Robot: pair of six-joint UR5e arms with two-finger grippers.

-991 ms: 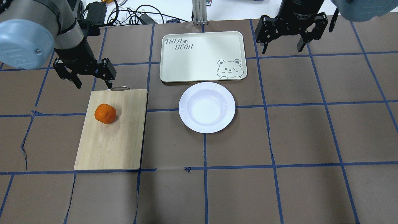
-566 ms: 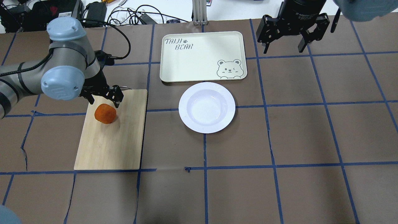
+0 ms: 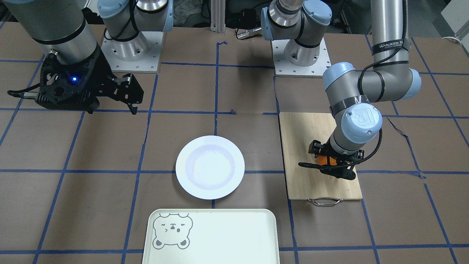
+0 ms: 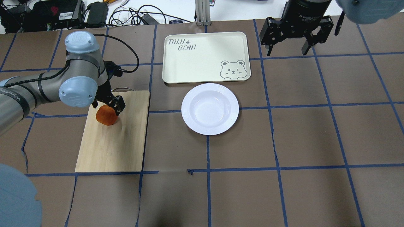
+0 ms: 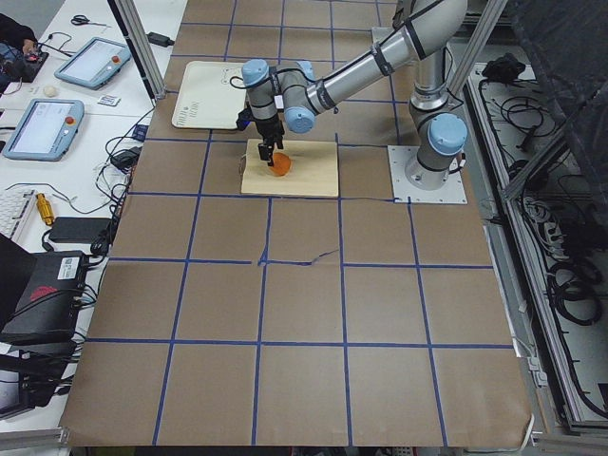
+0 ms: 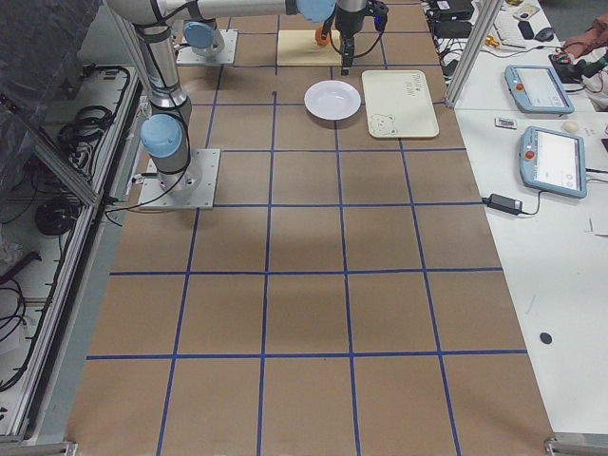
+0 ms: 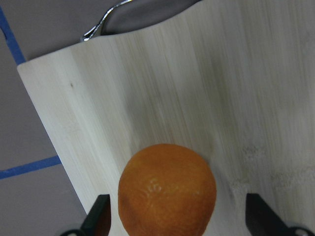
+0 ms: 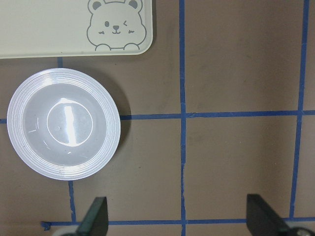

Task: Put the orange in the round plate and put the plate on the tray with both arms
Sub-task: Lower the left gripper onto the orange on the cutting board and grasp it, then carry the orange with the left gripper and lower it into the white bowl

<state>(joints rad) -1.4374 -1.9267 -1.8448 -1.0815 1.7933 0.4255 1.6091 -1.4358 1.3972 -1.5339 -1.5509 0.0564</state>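
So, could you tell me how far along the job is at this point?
Nothing is finished yet. In hand: the left gripper straddles the orange on the cutting board, jaws open. The round plate sits empty on the table beside the tray; the right gripper hangs open, away from it. Left: grasp the orange, drop it in the plate, carry the plate onto the tray.

Robot at a glance: the left arm (image 3: 388, 22) and right arm (image 3: 55, 25) are silver-grey tubes with light-blue joint caps, one cap (image 3: 362, 119) embossed with a UR logo. A black band (image 3: 390, 46) on the left arm reads WANJEED in white, and a black cable (image 4: 134, 52) loops off its wrist. The pale square base plate (image 3: 282, 69) is dotted with screws. The left gripper (image 4: 108, 107) and right gripper (image 4: 286, 50) are black; a blue light (image 3: 74, 78) glows on the right wrist mount.
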